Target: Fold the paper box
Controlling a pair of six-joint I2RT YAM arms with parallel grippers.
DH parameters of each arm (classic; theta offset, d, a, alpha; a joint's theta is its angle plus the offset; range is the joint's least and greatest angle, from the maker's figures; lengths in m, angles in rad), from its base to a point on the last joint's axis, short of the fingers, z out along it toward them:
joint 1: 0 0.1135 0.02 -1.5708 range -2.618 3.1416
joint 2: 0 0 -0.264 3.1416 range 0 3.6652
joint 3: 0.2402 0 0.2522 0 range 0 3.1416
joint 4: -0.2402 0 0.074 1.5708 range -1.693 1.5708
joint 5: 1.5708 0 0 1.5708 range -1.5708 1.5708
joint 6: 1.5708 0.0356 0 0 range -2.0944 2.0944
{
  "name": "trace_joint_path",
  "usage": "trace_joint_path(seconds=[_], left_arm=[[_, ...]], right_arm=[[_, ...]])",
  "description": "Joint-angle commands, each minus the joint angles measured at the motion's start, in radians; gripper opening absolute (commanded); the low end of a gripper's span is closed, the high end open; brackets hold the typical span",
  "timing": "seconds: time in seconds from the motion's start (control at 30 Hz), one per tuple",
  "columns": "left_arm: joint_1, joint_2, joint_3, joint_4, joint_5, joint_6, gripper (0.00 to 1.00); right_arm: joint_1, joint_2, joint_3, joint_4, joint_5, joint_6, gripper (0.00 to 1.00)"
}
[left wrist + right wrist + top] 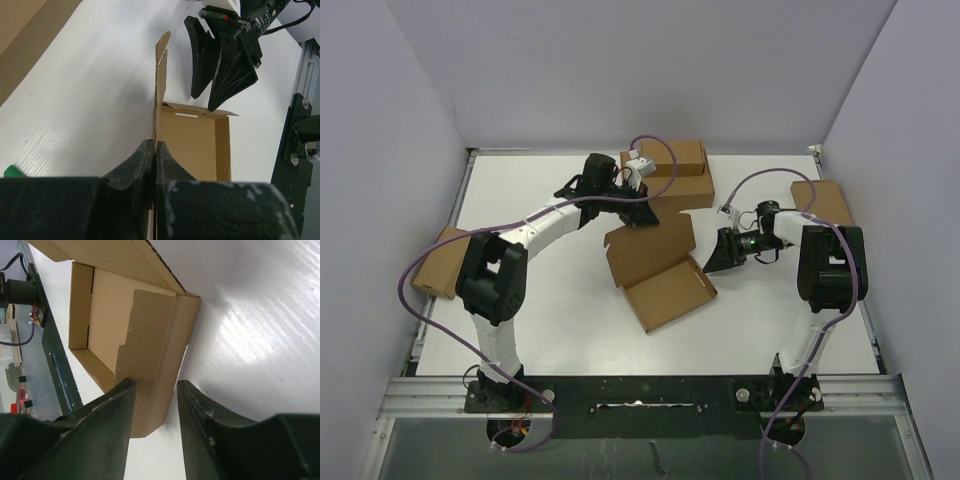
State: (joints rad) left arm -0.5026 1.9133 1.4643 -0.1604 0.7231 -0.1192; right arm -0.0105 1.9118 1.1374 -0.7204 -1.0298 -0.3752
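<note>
I'm looking at a white table [550, 330] enclosed by pale lilac walls [620, 70], with the paper box [665, 290] lying open at the centre of the top view, its lid panel raised. My left gripper [154, 146] is clamped tight on that lid's thin edge. My right gripper [156, 385] has its jaws apart at the box's right side flap, and I cannot tell whether it touches.

Room to pass lies near and left of the paper box [665, 290]; stacked boxes [685, 165] crowd its far side, the right gripper [713, 260] its right.
</note>
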Motion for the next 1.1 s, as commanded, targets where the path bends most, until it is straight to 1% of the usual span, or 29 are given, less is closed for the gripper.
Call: trace_joint_path(seconds=[0.0, 0.47, 0.8, 0.87, 1.07], left_arm=[[-0.007, -0.014, 0.007, 0.061, 0.021, -0.004, 0.00], [-0.011, -0.010, 0.008, 0.062, 0.018, -0.007, 0.00], [-0.011, -0.011, 0.004, 0.065, 0.021, -0.013, 0.00], [-0.012, -0.010, 0.006, 0.064, 0.022, -0.014, 0.00], [-0.013, -0.010, 0.004, 0.068, 0.023, -0.025, 0.00]], right_arm=[[0.016, 0.004, 0.032, -0.007, -0.036, -0.009, 0.42], [0.084, -0.025, 0.008, 0.040, 0.082, 0.003, 0.44], [0.145, -0.106, -0.035, 0.124, 0.290, 0.022, 0.43], [0.154, -0.120, -0.041, 0.134, 0.316, 0.023, 0.42], [0.188, -0.144, -0.052, 0.156, 0.406, 0.024, 0.31]])
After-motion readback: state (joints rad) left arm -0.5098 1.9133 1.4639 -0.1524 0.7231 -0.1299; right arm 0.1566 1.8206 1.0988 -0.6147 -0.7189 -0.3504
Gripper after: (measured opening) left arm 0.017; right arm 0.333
